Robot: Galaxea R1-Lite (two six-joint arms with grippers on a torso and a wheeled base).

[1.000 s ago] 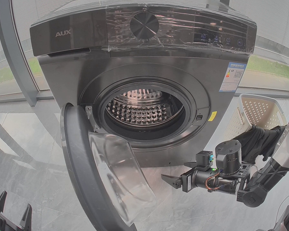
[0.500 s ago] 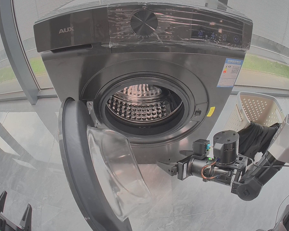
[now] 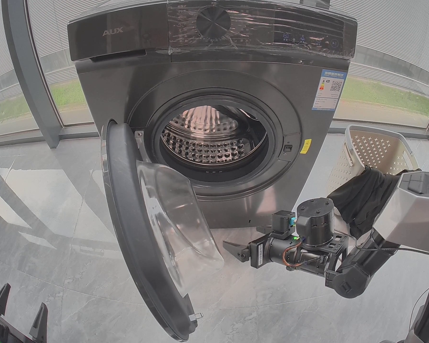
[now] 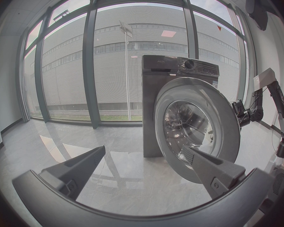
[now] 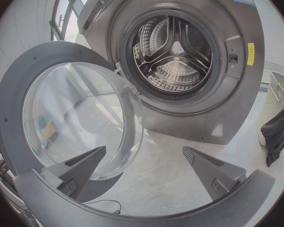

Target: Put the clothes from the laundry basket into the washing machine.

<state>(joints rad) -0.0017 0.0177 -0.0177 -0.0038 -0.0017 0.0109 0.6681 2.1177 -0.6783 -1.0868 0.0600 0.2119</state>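
Ahead of our right gripper [image 3: 232,252]: the swung-out door [image 3: 128,225] of the washing machine [image 3: 109,91] stands just off our parted fingertips. Its glass bowl [image 3: 176,225] bulges toward them.
Above and beyond that gripper: the drum mouth [image 3: 209,139] is unblocked, and we see bare steel inside.
Below that gripper: open floor tiles [image 3: 271,301].
Behind our right wrist: the laundry basket [image 3: 374,151] stands beside the machine, with a black garment [image 3: 362,198] draped over its rim, close to the arm.
Around our left gripper [image 3: 24,295]: it sits higher than the right one, well apart from the door, with bare floor ahead of its spread fingers.
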